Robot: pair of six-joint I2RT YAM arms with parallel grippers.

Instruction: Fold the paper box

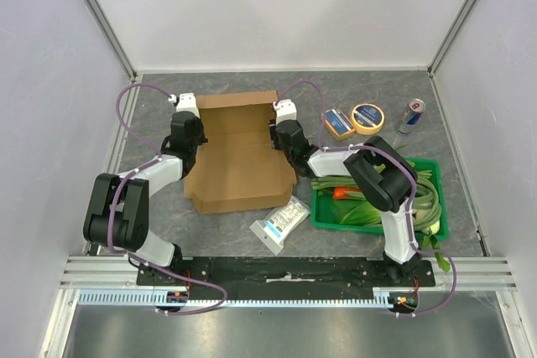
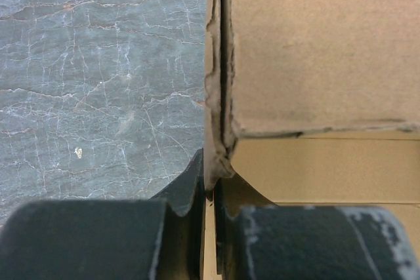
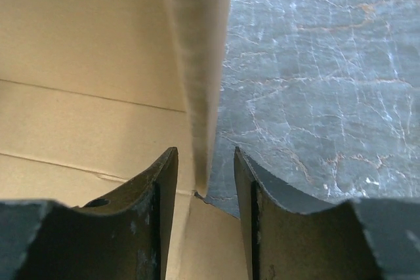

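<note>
The brown paper box lies open in the middle of the table, its side walls standing up. My left gripper is at the box's left wall. In the left wrist view that gripper is shut on the lower corner of the upright cardboard wall. My right gripper is at the box's right wall. In the right wrist view it straddles the upright wall, still open, with a gap showing on both sides of the cardboard. The box floor lies to the left of that wall.
A green crate of vegetables stands right of the box, under the right arm. A white-and-blue packet lies at the box's near right corner. A yellow tape roll, a small yellow pack and a can sit at the back right.
</note>
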